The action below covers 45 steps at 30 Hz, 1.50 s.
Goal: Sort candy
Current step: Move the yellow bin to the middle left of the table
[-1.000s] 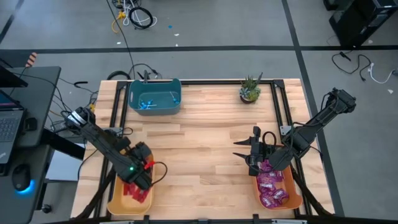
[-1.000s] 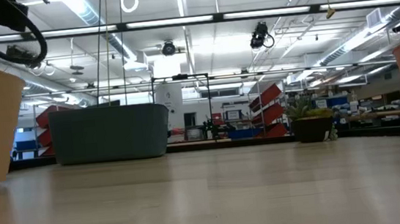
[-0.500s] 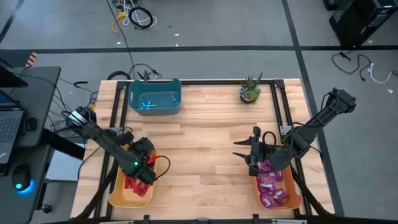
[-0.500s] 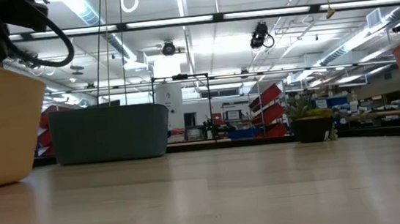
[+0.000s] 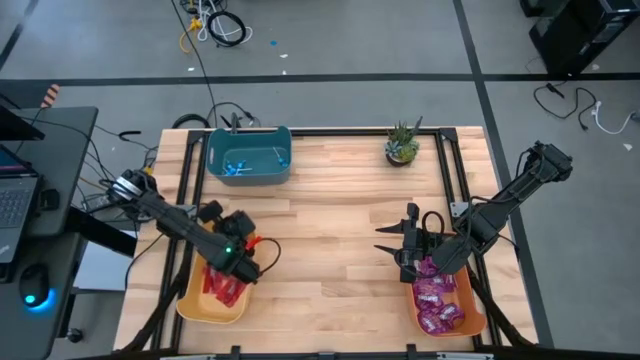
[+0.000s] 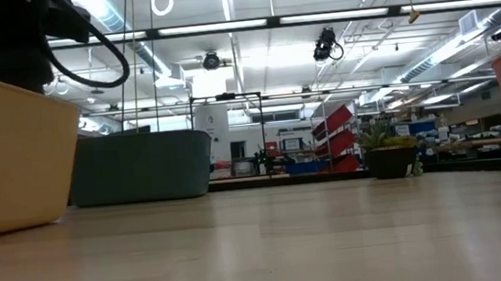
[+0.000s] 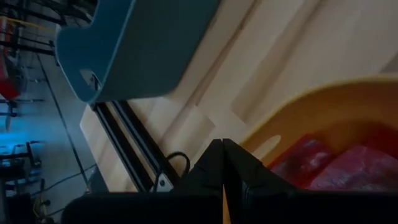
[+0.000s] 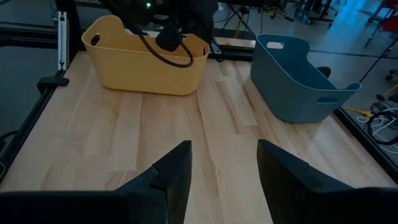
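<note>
The yellow bin with flat red packets stands at the near left. My left gripper is shut at its far right rim. An orange bin at the near right holds shiny purple packets. Above that bin's far end my right gripper hangs open with nothing between its fingers. The teal bin at the far left holds blue lollipops. My left gripper is shut on the yellow bin's rim, close to the handle slot at the bin's far right end. The fingers slant down from the table's near right. They hide the place of contact itself. The bin's bottom stays on the table.
A small potted plant stands at the far right of the table. The middle of the wooden table is bare. Black frame rails run along the table's left and right edges.
My left gripper has swung toward the table's right and far edges, staying shut. The yellow bin has slid along the table with it and turned a little; in the low view its wall has come farther into the picture.
</note>
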Each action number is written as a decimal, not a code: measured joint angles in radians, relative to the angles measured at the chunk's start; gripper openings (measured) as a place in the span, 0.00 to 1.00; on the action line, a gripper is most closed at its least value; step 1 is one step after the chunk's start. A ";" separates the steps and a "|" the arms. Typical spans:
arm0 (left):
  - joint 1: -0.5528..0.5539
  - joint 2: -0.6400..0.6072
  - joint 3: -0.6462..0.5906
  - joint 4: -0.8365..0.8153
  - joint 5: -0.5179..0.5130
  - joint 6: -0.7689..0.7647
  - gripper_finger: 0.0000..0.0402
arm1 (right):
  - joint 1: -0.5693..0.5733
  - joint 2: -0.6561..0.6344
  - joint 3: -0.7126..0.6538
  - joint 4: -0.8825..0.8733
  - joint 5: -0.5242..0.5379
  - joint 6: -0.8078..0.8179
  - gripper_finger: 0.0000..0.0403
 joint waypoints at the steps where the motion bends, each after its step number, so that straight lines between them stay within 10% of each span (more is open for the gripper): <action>1: 0.007 0.000 0.000 0.000 -0.010 0.004 0.00 | 0.000 0.000 0.000 0.000 0.000 0.000 0.42; 22: 0.091 -0.038 0.050 -0.001 -0.111 0.111 0.00 | -0.001 0.000 0.000 -0.001 0.000 0.000 0.42; 36: -0.081 -0.050 0.449 0.134 0.482 0.243 0.00 | -0.007 0.000 0.000 -0.001 0.000 0.002 0.42; 45: -0.301 -0.005 0.440 0.389 0.514 0.155 0.00 | -0.007 0.001 0.000 0.000 0.000 0.001 0.42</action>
